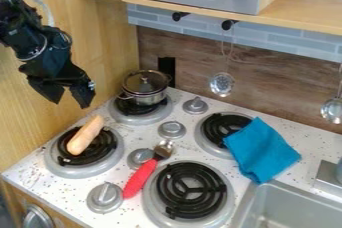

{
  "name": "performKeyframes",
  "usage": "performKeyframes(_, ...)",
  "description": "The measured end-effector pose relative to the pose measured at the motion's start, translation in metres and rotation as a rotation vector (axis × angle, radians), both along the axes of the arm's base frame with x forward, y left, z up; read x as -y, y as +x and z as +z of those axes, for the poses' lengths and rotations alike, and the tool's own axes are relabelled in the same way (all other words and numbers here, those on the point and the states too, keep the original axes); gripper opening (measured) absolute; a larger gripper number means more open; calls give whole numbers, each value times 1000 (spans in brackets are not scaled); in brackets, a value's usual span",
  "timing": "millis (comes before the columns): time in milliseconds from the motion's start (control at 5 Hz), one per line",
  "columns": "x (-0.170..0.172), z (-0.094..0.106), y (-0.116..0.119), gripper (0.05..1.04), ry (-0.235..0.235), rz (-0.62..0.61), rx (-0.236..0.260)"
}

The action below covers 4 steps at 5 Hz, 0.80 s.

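camera view: my gripper point(69, 104) hangs at upper left, fingers spread and empty, seemingly pre-grasp, while the toy sausage point(85, 135) rests on the burner point(106, 144) at lower left, any pickup calling for descent.

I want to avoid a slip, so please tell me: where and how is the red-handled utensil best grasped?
Probably best by the middle of its red handle, from above, with the pincer closing across the width. The handle is long and lies slanted, offering two long sides to pinch; the metal head sits close beside a knob, leaving less room there.
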State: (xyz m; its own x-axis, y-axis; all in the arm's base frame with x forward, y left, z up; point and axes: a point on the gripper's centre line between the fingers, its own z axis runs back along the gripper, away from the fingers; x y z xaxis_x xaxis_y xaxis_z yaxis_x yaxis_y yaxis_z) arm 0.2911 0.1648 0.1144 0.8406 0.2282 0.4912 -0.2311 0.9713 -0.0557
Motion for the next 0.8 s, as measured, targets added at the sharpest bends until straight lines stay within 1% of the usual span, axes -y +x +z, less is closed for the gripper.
performKeyframes(200, 2, -9, -2, 1005, -13, -3, -25)
performKeyframes(400, 11, -34, 3, 1005, 4, -44, -93)
performKeyframes(600, 37, -47, 8, 1005, 42, -134, -136)
performKeyframes(800, 57, -56, 7, 1005, 64, -188, -162)
